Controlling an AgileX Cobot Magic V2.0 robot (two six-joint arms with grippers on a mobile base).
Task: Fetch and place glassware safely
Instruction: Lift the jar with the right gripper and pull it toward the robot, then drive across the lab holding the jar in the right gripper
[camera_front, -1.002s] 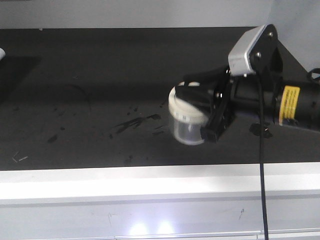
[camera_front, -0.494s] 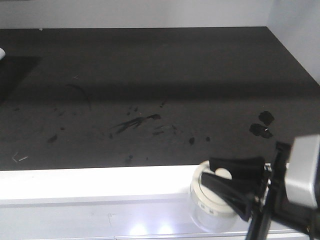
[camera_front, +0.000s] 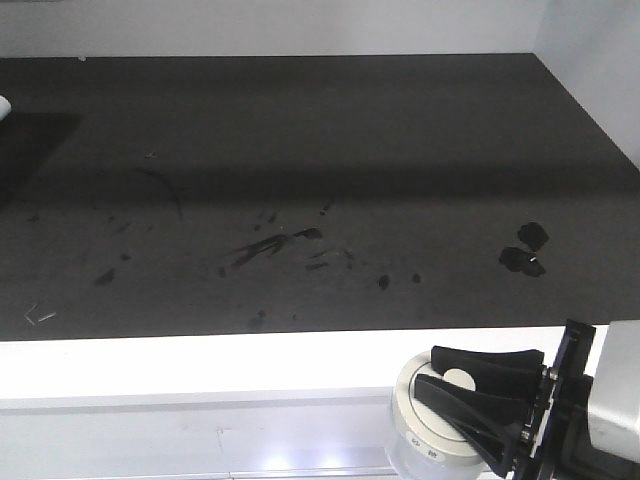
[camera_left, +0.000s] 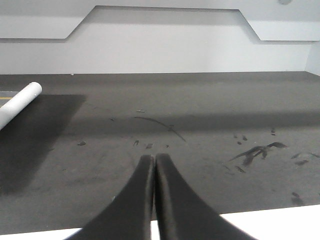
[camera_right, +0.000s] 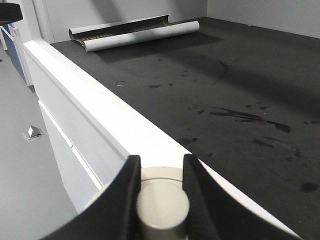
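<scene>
The glassware, a small clear jar with a wide cream-white lid (camera_front: 410, 428), hangs at the lower right of the front view, in front of the table's white edge. My right gripper (camera_front: 428, 371) is shut on the lid's central knob (camera_right: 162, 206), one black finger on each side of it. In the right wrist view the right gripper (camera_right: 161, 163) has the lid rim showing beyond its fingers; the glass body is hidden. My left gripper (camera_left: 154, 158) is shut with nothing between its fingers, in front of the table's white edge.
A black mat (camera_front: 300, 150) with dark scuffs and small black scraps (camera_front: 524, 250) covers the table. Its white front edge (camera_front: 200, 365) tops a white drawer front. A white rolled tube (camera_right: 140, 36) lies at the mat's far left, seen also in the left wrist view (camera_left: 17, 102).
My right gripper has carried the jar from above the mat's middle, forward and down past the white front edge, to the lower right corner. The left gripper's view gives no earlier frame.
</scene>
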